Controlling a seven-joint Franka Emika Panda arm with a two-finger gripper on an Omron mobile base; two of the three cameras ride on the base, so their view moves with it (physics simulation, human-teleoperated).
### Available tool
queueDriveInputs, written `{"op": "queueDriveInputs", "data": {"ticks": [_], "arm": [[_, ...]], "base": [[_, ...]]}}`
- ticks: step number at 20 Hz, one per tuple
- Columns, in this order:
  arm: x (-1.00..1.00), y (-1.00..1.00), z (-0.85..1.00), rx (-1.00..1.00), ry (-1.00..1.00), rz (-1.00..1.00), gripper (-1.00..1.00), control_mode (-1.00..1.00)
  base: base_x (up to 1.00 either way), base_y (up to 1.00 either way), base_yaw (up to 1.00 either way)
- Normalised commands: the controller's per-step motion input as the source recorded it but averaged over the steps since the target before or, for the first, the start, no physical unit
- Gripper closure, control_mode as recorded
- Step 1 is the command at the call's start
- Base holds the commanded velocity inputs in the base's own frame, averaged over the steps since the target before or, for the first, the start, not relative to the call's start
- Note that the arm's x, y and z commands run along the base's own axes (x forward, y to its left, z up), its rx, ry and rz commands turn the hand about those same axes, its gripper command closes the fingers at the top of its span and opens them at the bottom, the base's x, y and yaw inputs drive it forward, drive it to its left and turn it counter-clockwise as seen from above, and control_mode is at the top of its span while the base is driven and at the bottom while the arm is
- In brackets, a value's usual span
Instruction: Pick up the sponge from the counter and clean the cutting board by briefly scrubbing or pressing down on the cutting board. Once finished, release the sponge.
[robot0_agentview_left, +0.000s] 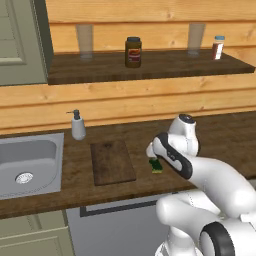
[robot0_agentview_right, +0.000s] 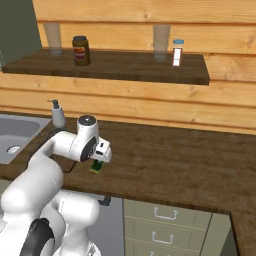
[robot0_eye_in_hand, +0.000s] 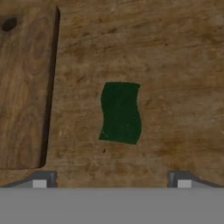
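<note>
The sponge (robot0_eye_in_hand: 120, 112) lies flat on the counter (robot0_eye_in_hand: 175, 65), dark green top up; its yellow layer shows at its edge (robot0_agentview_left: 157, 167) (robot0_agentview_right: 96, 168). The cutting board (robot0_agentview_left: 112, 161) (robot0_eye_in_hand: 24, 87) rests on the counter just left of the sponge, apart from it. My gripper (robot0_eye_in_hand: 112, 181) hangs straight over the sponge, open, with the fingertips (robot0_eye_in_hand: 41, 180) wide apart and above the worktop. In both base views the hand covers only the far part of the sponge.
A steel sink (robot0_agentview_left: 27, 165) is set in the counter at the left, with a soap dispenser (robot0_agentview_left: 77, 125) behind the board. A wall shelf (robot0_agentview_left: 145, 65) above carries a jar, glasses and a shaker. Drawers (robot0_agentview_right: 165, 220) sit below at the right.
</note>
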Motion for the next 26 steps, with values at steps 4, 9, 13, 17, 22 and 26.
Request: {"op": "queueDriveInputs", "data": {"ticks": [4,9,13,17,22,26], "arm": [[0.36,0.0,-0.26,0.01,0.02,-0.01,-1.0,-1.0],[0.43,0.0,-0.21,0.0,0.05,-0.02,-1.0,-1.0],[0.43,0.0,-0.2,0.0,0.06,-0.02,-1.0,-1.0],[0.35,0.0,-0.18,0.0,0.07,0.0,-1.0,-1.0],[0.11,0.0,-0.25,0.0,0.02,0.0,-1.0,-1.0],[0.01,0.0,-0.31,-0.01,0.0,0.0,-1.0,-1.0]], "base": [[0.0,0.0,0.0],[0.0,0.0,0.0],[0.0,0.0,0.0],[0.0,0.0,0.0],[0.0,0.0,0.0],[0.0,0.0,0.0]]}}
